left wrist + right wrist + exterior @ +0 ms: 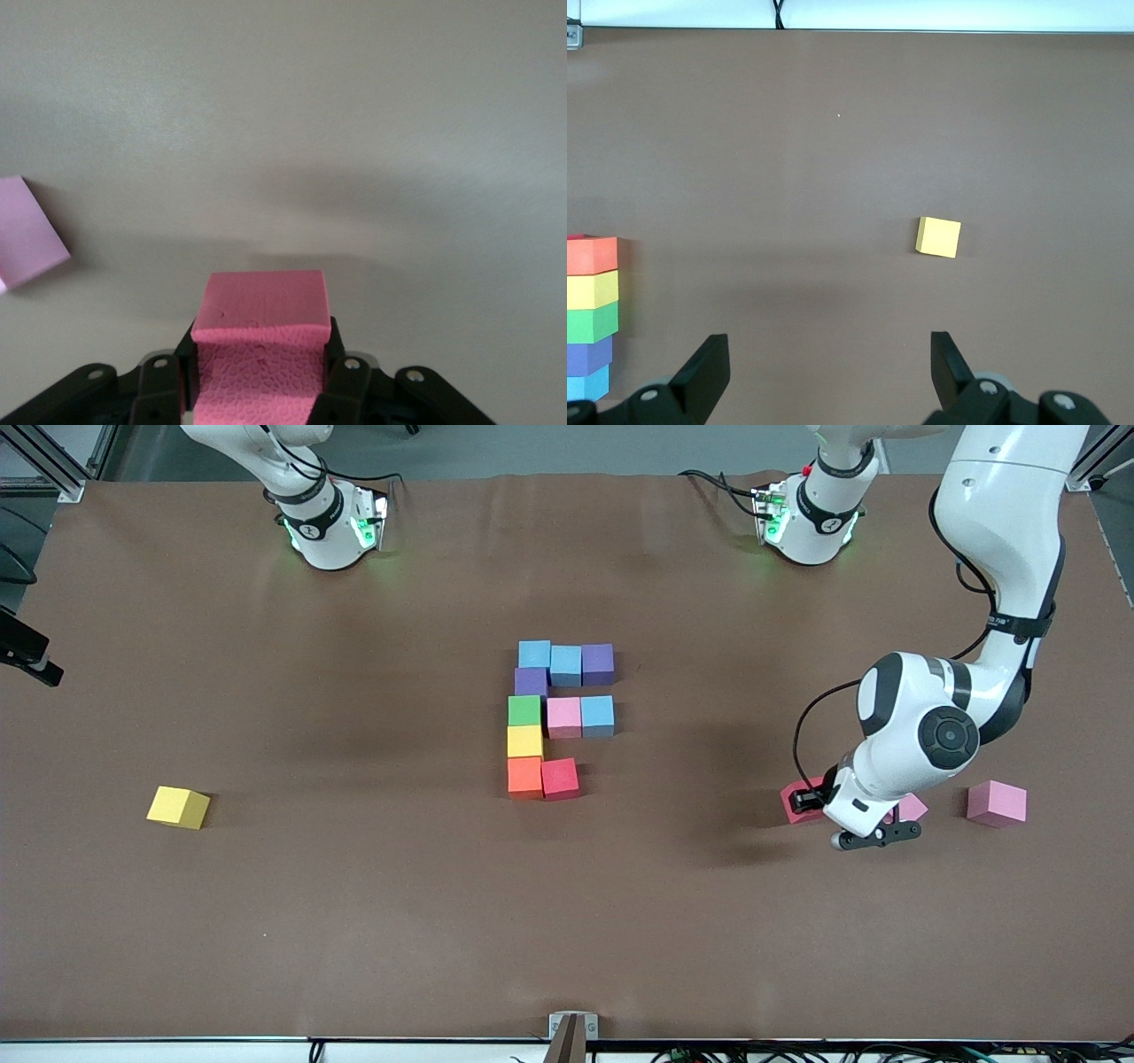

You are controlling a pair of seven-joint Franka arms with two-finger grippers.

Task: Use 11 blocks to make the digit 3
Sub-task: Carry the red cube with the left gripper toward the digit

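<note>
figure (558,722): sat mid-table, ten cubes touching so far; top bar of two light blues plus a purple, column of purple, green, yellow, orange, middle bar with pink and light blue, bottom bar stopped short at orange plus red (560,779)
missing piece: looked like just the end slot of the bottom bar, beside that red, toward the left arm's end of the table
red block (799,801): well away from the figure toward the left arm's end, up off the table, mostly covered by the wrist in the front view
left gripper (262,354): clear of the table, fingers (338,354) pressed onto both sides of that red block, snug in the left wrist view
step in hand: grab of the last block, lift already started by the look of it
next move: carry over to the open slot, set down flush against the red without nudging the row
right gripper (830,367): spread wide, holding nothing, parked up by its base, just waiting
leftovers: spare yellow cube (179,807) out toward the right arm's end; two paler pink cubes (997,803) next to the left gripper, one half hidden by it
</note>
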